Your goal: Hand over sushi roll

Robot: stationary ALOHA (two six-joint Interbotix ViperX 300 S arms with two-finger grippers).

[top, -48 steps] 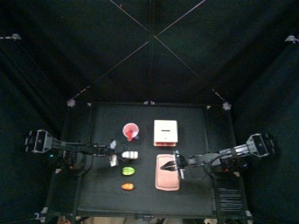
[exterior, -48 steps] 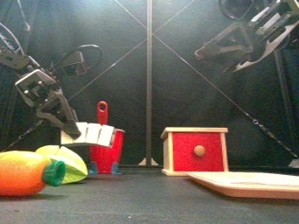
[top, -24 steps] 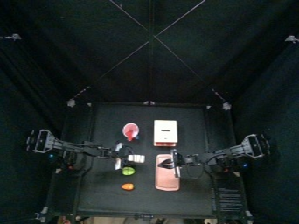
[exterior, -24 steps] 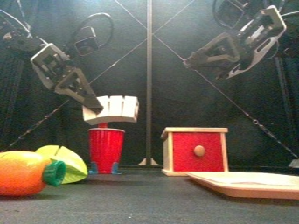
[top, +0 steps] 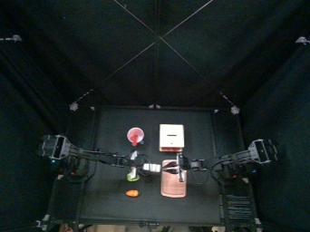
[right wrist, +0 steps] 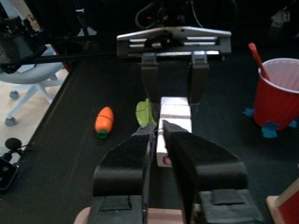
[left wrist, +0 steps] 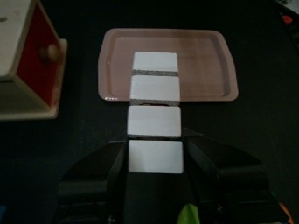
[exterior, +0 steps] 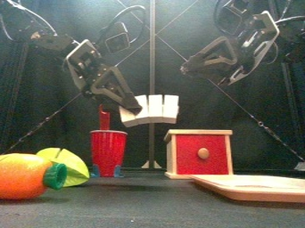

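Observation:
The sushi roll [exterior: 152,109] is a row of white blocks with dark gaps, held in the air above the table's middle. My left gripper [left wrist: 155,147] is shut on its near end, and the roll [left wrist: 155,86] sticks out toward the pink tray. In the top view the roll [top: 150,168] lies between the left gripper [top: 133,169] and the right gripper [top: 179,168]. My right gripper [right wrist: 160,128] faces the roll's free end [right wrist: 176,108] with its jaws a little apart. From the front the right gripper [exterior: 188,69] hangs higher than the roll, to its right.
A red cup [exterior: 107,151] and a red-and-white box [exterior: 199,153] stand behind the roll. The pink tray [exterior: 256,187] lies at the front right. An orange piece [exterior: 21,176] and a green piece [exterior: 70,165] sit at the front left.
The left arm has lifted the sushi roll up and carried it toward the middle. The right gripper has come in to meet it, and its jaws have parted slightly.

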